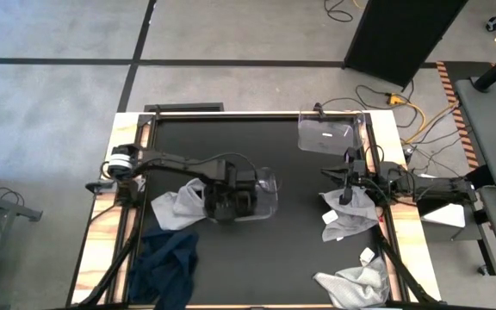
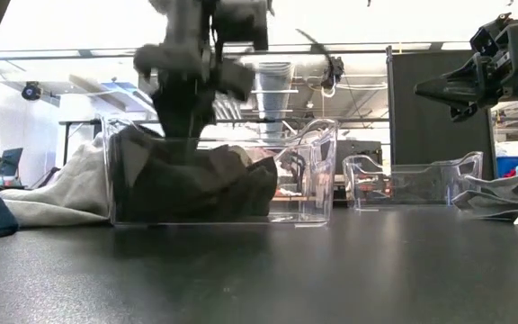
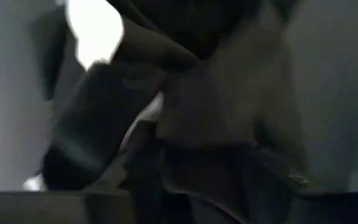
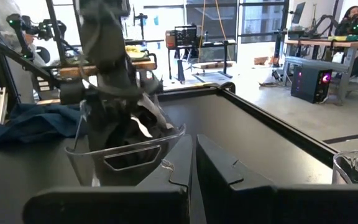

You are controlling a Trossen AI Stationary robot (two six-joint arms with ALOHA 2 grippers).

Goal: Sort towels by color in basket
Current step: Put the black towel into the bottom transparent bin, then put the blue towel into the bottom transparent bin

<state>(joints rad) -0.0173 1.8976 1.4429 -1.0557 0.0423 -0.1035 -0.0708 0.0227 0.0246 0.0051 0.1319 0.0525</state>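
Observation:
A clear bin stands mid-table with a black towel bunched inside it. My left gripper reaches down into that bin from above, right at the black towel; the left wrist view shows only dark cloth close up. One light grey towel lies against the bin's left side, and a navy towel lies near the table's front left. My right gripper is shut and hovers in the air above another grey towel on the right side.
A second clear bin stands near the far edge toward the right. A third grey towel with a white tag lies at the near right corner. Bare black table shows between the two arms and in front of the middle bin.

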